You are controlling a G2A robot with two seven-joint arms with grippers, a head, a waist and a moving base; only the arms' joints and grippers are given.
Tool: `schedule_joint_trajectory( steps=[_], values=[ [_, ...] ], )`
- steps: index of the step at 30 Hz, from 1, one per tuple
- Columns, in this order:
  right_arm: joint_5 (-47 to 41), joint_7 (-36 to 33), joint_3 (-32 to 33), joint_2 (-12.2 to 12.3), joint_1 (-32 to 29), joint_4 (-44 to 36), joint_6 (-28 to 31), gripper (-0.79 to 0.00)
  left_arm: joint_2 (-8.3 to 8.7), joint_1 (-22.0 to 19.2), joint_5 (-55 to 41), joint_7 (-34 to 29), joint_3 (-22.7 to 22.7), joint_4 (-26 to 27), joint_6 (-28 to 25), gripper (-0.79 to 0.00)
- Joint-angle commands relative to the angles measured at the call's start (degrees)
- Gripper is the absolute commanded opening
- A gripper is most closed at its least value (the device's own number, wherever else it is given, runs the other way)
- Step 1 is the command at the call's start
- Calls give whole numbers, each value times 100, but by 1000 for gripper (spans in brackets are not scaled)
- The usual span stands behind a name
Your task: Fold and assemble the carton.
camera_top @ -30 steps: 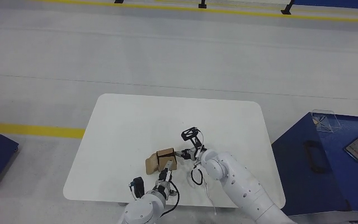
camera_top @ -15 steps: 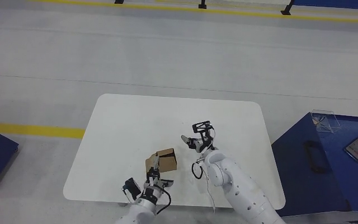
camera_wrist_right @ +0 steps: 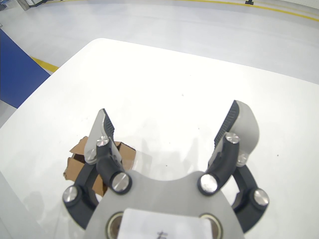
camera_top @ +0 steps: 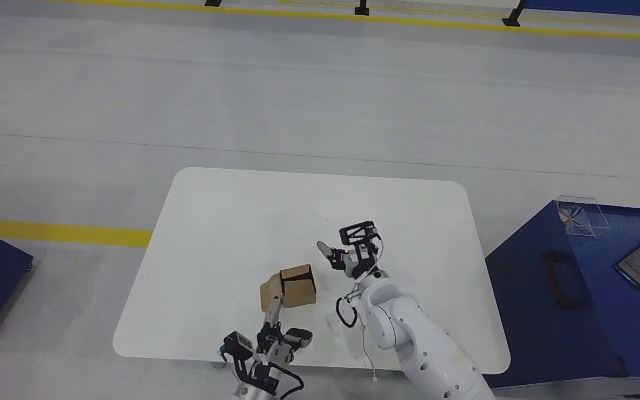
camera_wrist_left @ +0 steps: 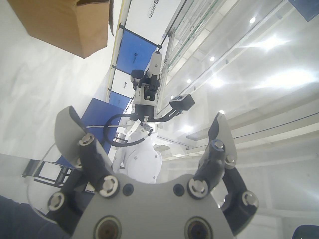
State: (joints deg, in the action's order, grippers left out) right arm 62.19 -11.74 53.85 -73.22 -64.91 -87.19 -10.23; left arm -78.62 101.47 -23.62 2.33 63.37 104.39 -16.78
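Factory Hall: Both Arms Pull Back

On the white rounded desk [camera_top: 220, 220], the small brown cardboard carton [camera_top: 289, 288] stands untouched, flaps still open. The left pincer [camera_wrist_left: 144, 113] has retreated, carton ahead of it; the right pincer [camera_wrist_right: 170, 111] has lifted aside. Both gape, empty. Folding looks unfinished.

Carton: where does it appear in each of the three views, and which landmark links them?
Top view: carton on the table, nearer the robot's edge.
Left wrist view: carton beyond the open left tool, untouched.
Right wrist view: carton partly behind a right tool finger.
Shared landmark: the white table.
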Motion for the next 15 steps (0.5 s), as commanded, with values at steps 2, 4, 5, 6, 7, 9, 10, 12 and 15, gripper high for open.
schedule_joint_trajectory(
  steps=[2, 4, 5, 6, 7, 9, 10, 12, 15],
  values=[
    [310, 68, -92, -10, 27, 63, 267, 0, -94, -64, -91, 611, -145, -352, -1074, 0],
    [524, 118, -210, -35, 37, 156, 277, 0, -152, -149, -200, 819, -233, -673, -1581, 0],
    [604, 123, -274, -52, 48, 200, 286, 0, -175, -216, -141, 963, -248, -891, -1680, 0],
    [669, 137, -336, -68, 62, 244, 320, 0, -201, -302, -13, 1071, -302, -1065, -1706, 0],
    [727, 160, -386, -84, 78, 297, 346, 0, -228, -377, 61, 1171, -361, -1203, -1775, 0],
    [821, 218, -467, -116, 99, 408, 351, 0, -290, -524, 23, 1320, -503, -1470, -1844, 0],
    [835, 220, -501, -134, 118, 475, 363, 0, -319, -621, -52, 1380, -549, -1615, -1830, 0],
    [829, 242, -550, -174, 172, 605, 360, 0, -382, -838, -153, 1491, -637, -1877, -1864, 0],
    [860, 279, -626, -228, 234, 768, 370, 0, -474, -1124, -198, 1680, -740, -2241, -2034, 0]
  ],
)
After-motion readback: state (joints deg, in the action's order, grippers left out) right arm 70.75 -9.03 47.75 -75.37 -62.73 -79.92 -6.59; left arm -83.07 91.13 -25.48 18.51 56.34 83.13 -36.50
